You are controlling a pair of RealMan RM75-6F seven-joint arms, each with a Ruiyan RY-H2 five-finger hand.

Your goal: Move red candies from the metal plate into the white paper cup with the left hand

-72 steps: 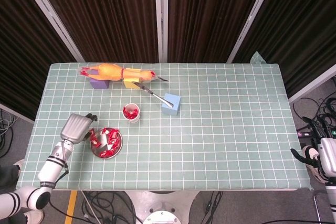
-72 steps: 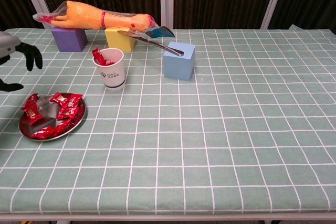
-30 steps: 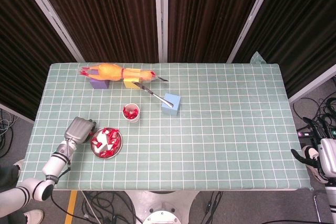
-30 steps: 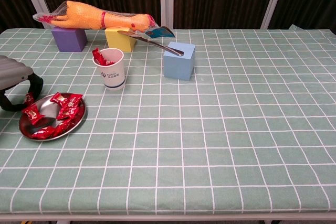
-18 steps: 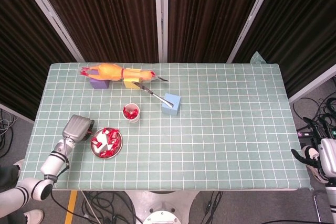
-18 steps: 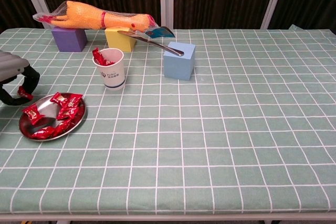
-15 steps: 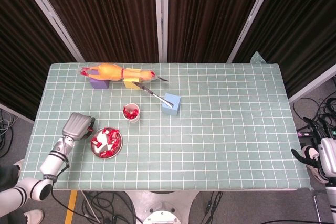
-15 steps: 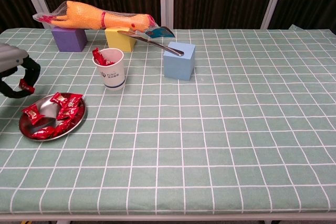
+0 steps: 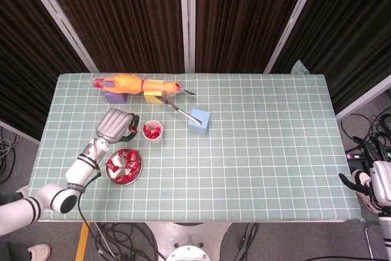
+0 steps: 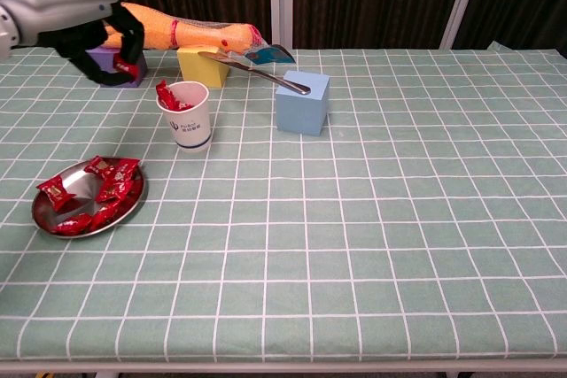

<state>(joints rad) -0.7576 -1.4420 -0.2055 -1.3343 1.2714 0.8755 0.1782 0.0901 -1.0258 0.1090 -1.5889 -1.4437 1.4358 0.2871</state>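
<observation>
- The left hand [image 10: 84,19] hangs above the table, its dark fingers [image 10: 133,42] curled around one red wrapped candy [image 10: 120,63].
- The white paper cup [image 10: 187,116], already holding red candies, stands just right of and below that hand.
- The round metal plate [image 10: 44,210] of red candies lies below the hand, nearer the robot.
- The right hand [image 9: 374,184] sits off the table's right edge; I cannot tell its grip.

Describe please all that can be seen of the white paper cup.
The white paper cup stands upright and open on the checked tablecloth, with a small dark print on its side. Red candies stick out above its rim. It stands beyond the metal plate. Nothing touches it; the left hand hovers to its left, higher up.
</observation>
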